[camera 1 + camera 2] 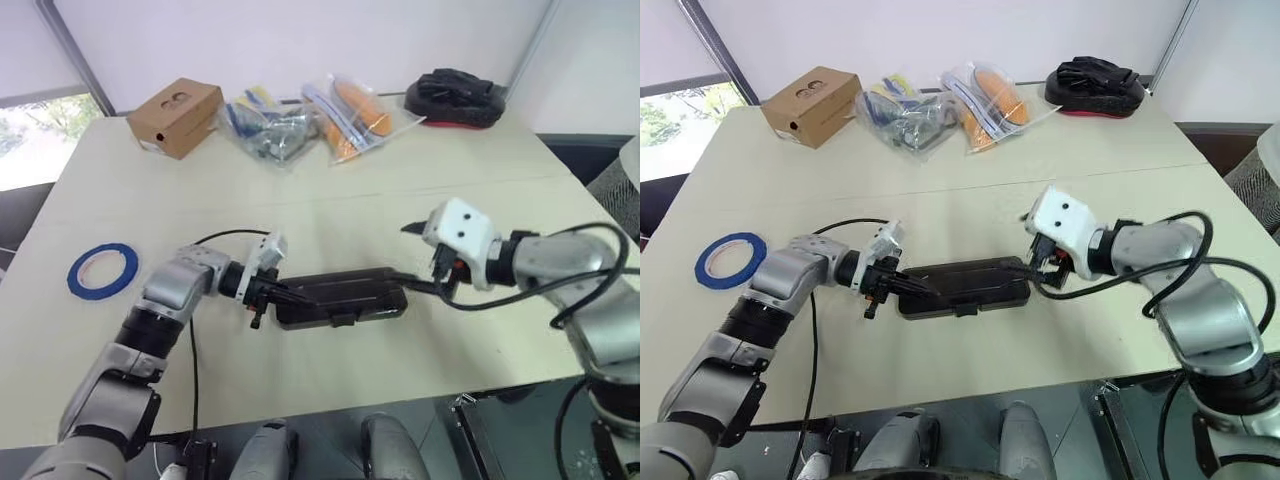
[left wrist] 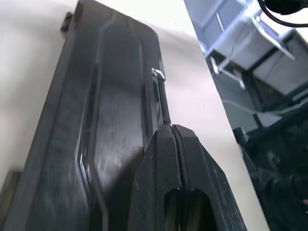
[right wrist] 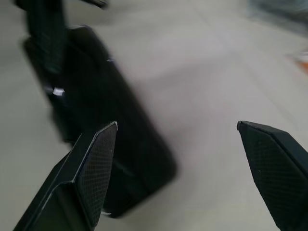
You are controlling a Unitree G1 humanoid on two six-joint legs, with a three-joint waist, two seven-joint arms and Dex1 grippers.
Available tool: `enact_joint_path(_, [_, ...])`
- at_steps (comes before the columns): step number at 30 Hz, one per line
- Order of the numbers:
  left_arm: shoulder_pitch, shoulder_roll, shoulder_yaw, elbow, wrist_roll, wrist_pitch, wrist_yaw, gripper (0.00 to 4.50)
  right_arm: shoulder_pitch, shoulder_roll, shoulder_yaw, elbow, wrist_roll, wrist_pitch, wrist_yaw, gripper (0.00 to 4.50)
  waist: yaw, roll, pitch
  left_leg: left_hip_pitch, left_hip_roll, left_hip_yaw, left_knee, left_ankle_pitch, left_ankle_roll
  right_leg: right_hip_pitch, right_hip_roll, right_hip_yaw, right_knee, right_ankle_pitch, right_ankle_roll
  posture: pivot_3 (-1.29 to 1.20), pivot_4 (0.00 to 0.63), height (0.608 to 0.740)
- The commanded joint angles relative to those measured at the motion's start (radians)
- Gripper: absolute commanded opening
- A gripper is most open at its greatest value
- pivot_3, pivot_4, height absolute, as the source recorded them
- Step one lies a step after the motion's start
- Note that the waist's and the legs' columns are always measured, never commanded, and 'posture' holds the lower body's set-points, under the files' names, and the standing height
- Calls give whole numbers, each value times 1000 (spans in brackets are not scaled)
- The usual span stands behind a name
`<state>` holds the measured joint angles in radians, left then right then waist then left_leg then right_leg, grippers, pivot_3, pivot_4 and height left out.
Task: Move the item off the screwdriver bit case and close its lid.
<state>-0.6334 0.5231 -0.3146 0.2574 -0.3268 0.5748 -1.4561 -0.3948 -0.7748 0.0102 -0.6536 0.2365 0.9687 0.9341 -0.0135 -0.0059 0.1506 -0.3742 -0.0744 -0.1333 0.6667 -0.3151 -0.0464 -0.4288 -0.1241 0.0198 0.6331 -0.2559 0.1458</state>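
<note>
I see the screwdriver bit case [image 1: 340, 297] lying between my grippers with its lid [image 1: 962, 281] down. The left gripper [image 1: 268, 297] is clenched at one end, the right gripper [image 3: 175, 168] released near the other. The blue tape roll [image 1: 102, 268] lies well apart from my left fingers [image 2: 163, 183].

We see a pale beige table [image 1: 420, 200] with the closed screwdriver bit case [image 1: 340, 298] lying flat near its front middle, lid [image 1: 965, 279] down. Well to the left of the case rests the blue tape roll [image 1: 102, 269], flat on the tabletop. Beyond the case, toward the far edge, sit a brown cardboard box [image 1: 175, 117] at far left, two clear plastic bags [image 1: 305, 122] of small goods beside it, and a black padded object [image 1: 455, 97] at far right.
</note>
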Motion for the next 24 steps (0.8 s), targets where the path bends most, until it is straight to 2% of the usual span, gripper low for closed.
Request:
enact_joint_path(1, [35, 13, -82, 88, 120, -135, 16, 0, 60, 26, -1, -68, 72, 40, -30, 4140, 1, 0, -1, 0, 0, 0, 0, 0, 0, 0, 0, 0, 0, 0, 0, 0, 150, 740])
enact_joint_path(7, [-11, 13, -75, 169, 138, -204, 18, 0, 123, 17, 11, -100, 160, 69, -40, 4140, 3, 0, -2, 5, 0, 0, 1, -2, 5, 7, 0, 0, 0, 0, 0, 0, 150, 740])
enact_joint_path(13, [-145, -52, 32, 169, 10, -62, 41, 0, 109, 77, -10, -118, 291, 117, -74, 4140, 6, -1, -1, 7, 0, -2, 2, -3, 6, 11, 0, -2, 0, 0, 0, 0, 150, 740])
enact_joint_path(16, [-258, -91, 76, 198, -19, -2, 58, 0, 117, 107, 28, -90, 308, 114, -113, 3321, 4, -2, -1, 2, -1, -3, 3, -2, 5, 6, 0, -3, 0, 0, 0, 0, 150, 740])
enact_joint_path(18, [-291, -112, 85, 225, -16, 9, 63, 0, 121, 116, 52, -74, 308, 105, -131, 2168, 2, -2, -1, -1, -1, -2, 3, 0, 1, 3, 0, -4, 0, 0, 0, 0, 150, 740])
enact_joint_path(19, [-305, -125, 81, 247, -2, -7, 69, 0, 125, 121, 69, -64, 303, 96, -141, 1774, 0, -2, -1, 0, -1, -2, 3, -1, 2, 3, 0, -4, 0, 0, 0, 0, 150, 740])
enact_joint_path(22, [-326, -157, 63, 318, 44, -67, 81, 0, 132, 131, 111, -39, 293, 79, -167, 156, -5, -2, -1, 1, -1, -2, 2, -1, 2, 3, 0, -3, -1, 0, 0, 0, 150, 740])
enact_joint_path(24, [-329, -174, 48, 368, 79, -118, 86, 0, 136, 133, 141, -24, 280, 64, -184, 68, -5, -2, -1, 1, 0, -2, 1, -1, 2, 2, 0, -3, 0, 0, 0, 0, 150, 740])
